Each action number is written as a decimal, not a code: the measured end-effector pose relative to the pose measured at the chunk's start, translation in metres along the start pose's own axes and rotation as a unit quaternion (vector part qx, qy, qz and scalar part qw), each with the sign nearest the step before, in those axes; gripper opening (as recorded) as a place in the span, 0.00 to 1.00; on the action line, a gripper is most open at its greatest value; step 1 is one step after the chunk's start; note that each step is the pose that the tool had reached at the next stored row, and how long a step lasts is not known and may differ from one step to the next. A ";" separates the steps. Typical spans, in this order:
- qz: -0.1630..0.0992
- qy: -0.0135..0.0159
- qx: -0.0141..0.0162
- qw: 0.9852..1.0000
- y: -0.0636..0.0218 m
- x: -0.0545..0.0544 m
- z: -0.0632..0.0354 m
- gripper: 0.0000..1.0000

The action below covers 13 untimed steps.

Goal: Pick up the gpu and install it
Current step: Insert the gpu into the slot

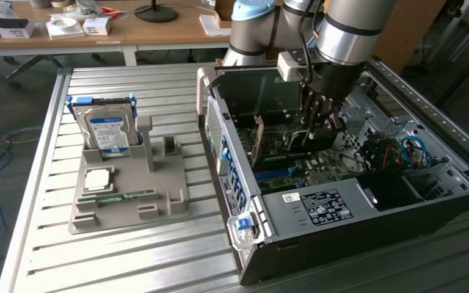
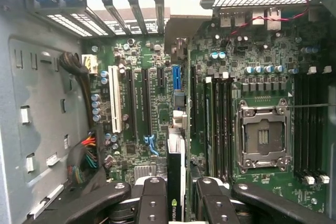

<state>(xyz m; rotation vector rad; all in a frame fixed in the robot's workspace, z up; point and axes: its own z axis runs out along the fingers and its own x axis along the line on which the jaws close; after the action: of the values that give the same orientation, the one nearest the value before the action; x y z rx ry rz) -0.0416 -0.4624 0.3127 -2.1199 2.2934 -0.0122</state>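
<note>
The gpu (image 2: 176,169) is a thin dark card seen edge-on in the wrist view, with a green logo on its edge. My gripper (image 2: 181,196) is shut on it, one black finger (image 2: 152,199) on each side. The card stands on edge over the green motherboard (image 2: 152,108), in line with the blue slot (image 2: 176,77), and its grey bracket (image 2: 177,43) reaches toward the case's rear openings. Whether it sits in the slot I cannot tell. In the exterior view my gripper (image 1: 316,125) is down inside the open computer case (image 1: 341,204), with the gpu (image 1: 300,141) below its fingers.
The empty processor socket (image 2: 262,135) and memory slots (image 2: 218,124) lie beside the card. Blue and red cables (image 1: 410,149) fill the case's far corner. On the exterior view's left, a grey holder (image 1: 157,204) carries a silver hard drive (image 1: 108,131), a chip (image 1: 98,179) and a green memory stick (image 1: 124,196).
</note>
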 end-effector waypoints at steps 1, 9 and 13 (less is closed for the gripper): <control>0.000 0.000 0.000 1.000 0.0000 0.000 0.0000 0.26; 0.000 0.000 0.000 1.000 0.0035 0.000 0.0038 0.26; 0.000 0.000 0.000 1.000 0.0036 0.000 0.0079 0.26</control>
<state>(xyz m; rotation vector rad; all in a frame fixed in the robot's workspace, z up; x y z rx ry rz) -0.0451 -0.4624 0.3048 -2.1195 2.2928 -0.0114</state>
